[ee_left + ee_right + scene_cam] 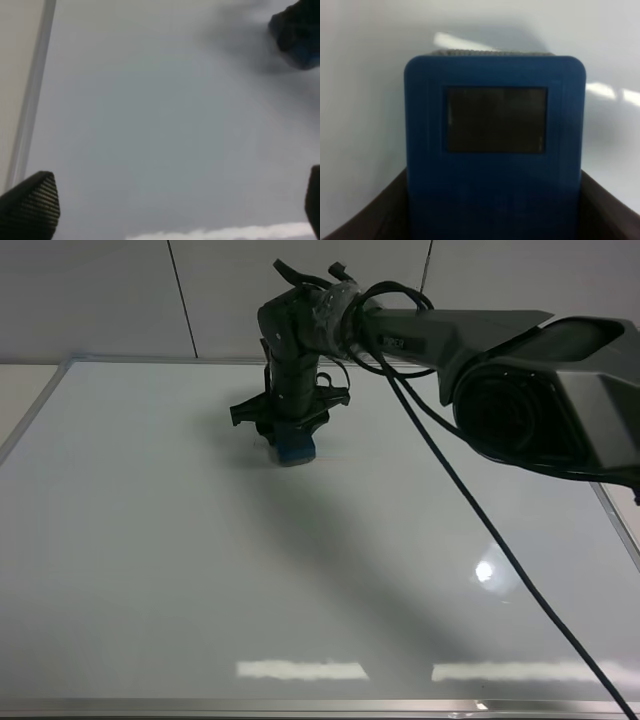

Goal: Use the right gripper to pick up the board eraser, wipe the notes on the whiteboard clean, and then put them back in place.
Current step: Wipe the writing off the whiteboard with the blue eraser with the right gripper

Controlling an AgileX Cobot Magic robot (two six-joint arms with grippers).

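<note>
Holding the board eraser [294,449] between its two fingers, the right gripper [290,428] points down at the whiteboard [200,570]. The eraser is on the far half of the whiteboard, near its far edge and about midway between its two short sides. Its lower face seems to touch the white surface, but we cannot tell this for sure. From the right wrist view we see the blue block [495,190] with one dark grey square patch [495,120] on its top, and the dark fingers [370,222] press on both of its sides.

The left gripper [172,210] hangs in front of the left part of the whiteboard, close to its silver frame [32,100]. Its ribbed fingertips [30,207] are spread wide apart, with nothing between them.

A black cable [500,550] from the right arm [480,340] runs over the right part of the whiteboard toward its near edge. Bright light patches [300,670] reflect on the whiteboard near that edge.
</note>
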